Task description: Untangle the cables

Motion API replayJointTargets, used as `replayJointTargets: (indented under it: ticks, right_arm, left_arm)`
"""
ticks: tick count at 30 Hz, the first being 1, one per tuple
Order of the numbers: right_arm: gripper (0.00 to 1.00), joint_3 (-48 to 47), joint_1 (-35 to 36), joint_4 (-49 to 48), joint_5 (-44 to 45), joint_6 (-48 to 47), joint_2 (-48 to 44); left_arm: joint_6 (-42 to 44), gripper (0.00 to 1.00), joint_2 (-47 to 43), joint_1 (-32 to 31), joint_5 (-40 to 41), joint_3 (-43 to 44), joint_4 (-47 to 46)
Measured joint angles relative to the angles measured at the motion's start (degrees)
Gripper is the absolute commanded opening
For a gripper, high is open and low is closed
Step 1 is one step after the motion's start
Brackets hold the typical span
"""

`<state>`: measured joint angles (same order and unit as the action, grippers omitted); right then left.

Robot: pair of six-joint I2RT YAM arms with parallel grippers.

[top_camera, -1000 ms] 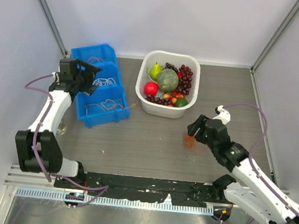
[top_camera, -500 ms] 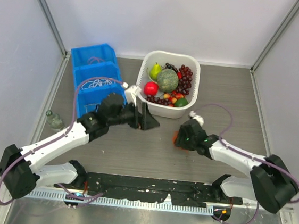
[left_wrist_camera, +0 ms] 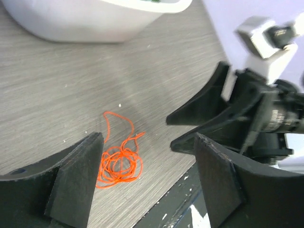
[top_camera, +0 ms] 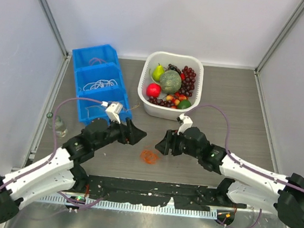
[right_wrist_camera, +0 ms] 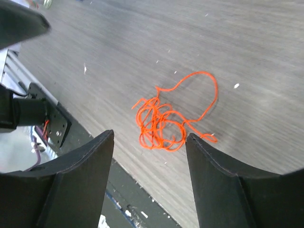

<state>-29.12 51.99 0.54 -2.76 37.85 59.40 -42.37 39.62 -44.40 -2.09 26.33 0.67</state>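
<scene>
Orange cord: very thin, orange-red, wound into a small messy clump of overlapping coils w/ one loose loop sticking out. It lies flat on the table, close to the near edge, approx. mid-width, touching nothing else. The loose loop points away from the near edge, twd the basket, so the long axis runs roughly near-to-far; the coils sit at the near end.

L gripper is spread wide, nothing in it, just left of the clump. R gripper is also spread, empty, just right of it. The two face each other across the cord, not touching it.

White cords lie looped in the blue bin at the far-left corner, well apart from the orange one.
</scene>
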Motion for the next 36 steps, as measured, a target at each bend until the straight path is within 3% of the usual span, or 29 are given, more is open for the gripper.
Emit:
replayJointTargets:
  ticks: [2, 9, 16, 20, 27, 31, 34, 36]
  right_arm:
    - [0.63, 0.0, -1.3, 0.4, 0.0, -0.3, -0.6]
    - [0.61, 1.5, -7.0, -0.1, -4.5, -1.1, 7.2]
    - [0.58, 5.0, -6.3, -4.5, -8.7, -4.0, 9.6]
    - [0.55, 5.4, -4.7, -7.9, -8.9, -6.1, 13.0]
    - [0.48, 5.2, -0.7, -11.6, -4.9, -9.0, 15.9]
    - [0.40, 5.2, 0.5, -12.0, -2.4, -9.6, 16.3]
    - [0.42, 5.2, 0.8, -12.0, -0.8, -9.7, 16.4]
    - [0.48, 5.2, 0.8, -12.1, -0.2, -9.7, 16.4]
  left_arm:
    - [-0.5, 0.62, 5.1, 0.0, -0.3, 1.4, 0.4]
    - [-0.9, 0.61, 27.1, -0.4, -5.9, 5.8, 3.5]
    - [-0.5, 0.71, 32.5, -1.0, -6.8, 6.3, 4.8]
    - [-0.3, 0.70, 37.0, -1.0, -6.8, 9.4, 4.6]
    - [0.2, 0.48, 47.0, -1.0, -7.0, 13.9, -0.1]
    - [0.5, 0.25, 50.0, -1.0, -7.1, 14.7, -1.3]
    - [1.2, 0.06, 50.4, -1.0, -6.2, 15.2, -1.0]
    - [2.0, 0.00, 50.4, -1.0, -5.5, 15.4, -0.2]
